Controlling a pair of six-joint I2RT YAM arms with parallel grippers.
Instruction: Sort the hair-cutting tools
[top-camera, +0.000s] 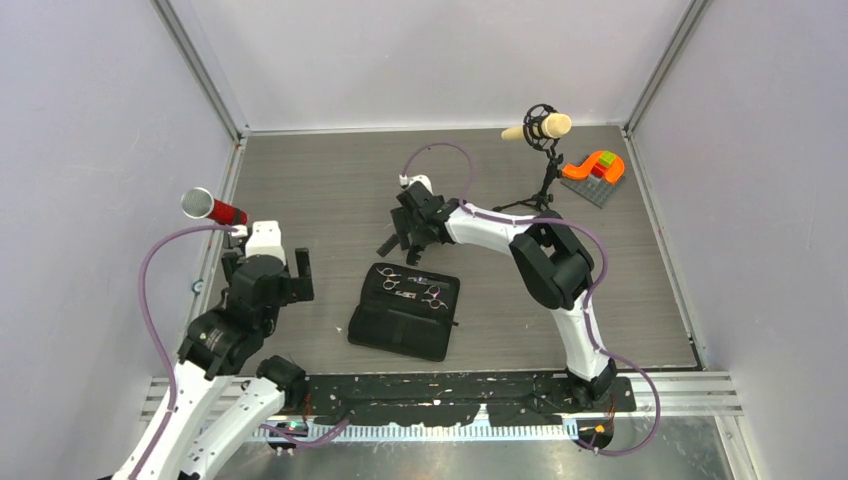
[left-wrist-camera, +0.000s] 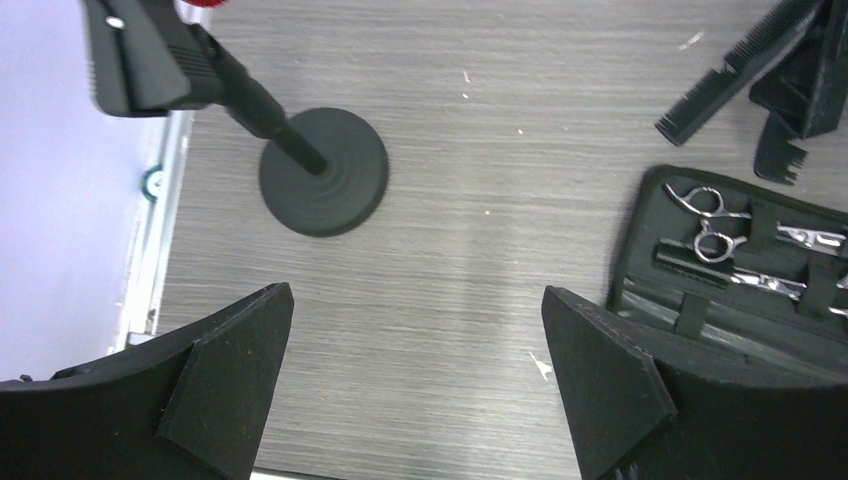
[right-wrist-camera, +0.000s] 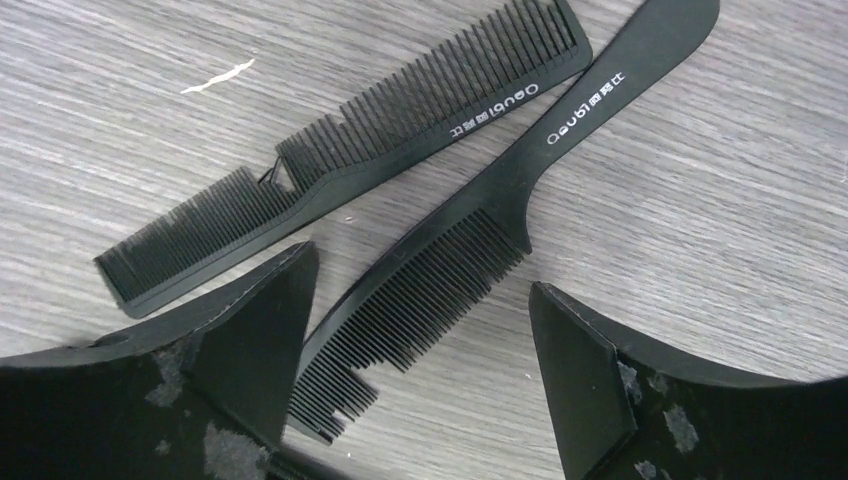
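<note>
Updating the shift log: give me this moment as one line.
left hand open, empty, above table | right hand open over tail comb, second comb beside it | two scissors in open case

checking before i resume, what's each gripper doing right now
Left gripper: open, holding nothing.
Right gripper: open, poised over the tail comb, not clamped on it.

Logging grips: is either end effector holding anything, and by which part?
Nothing is held. The right end effector is open over the handled comb and the plain comb, both flat on the table; the left end effector is open too.
</note>
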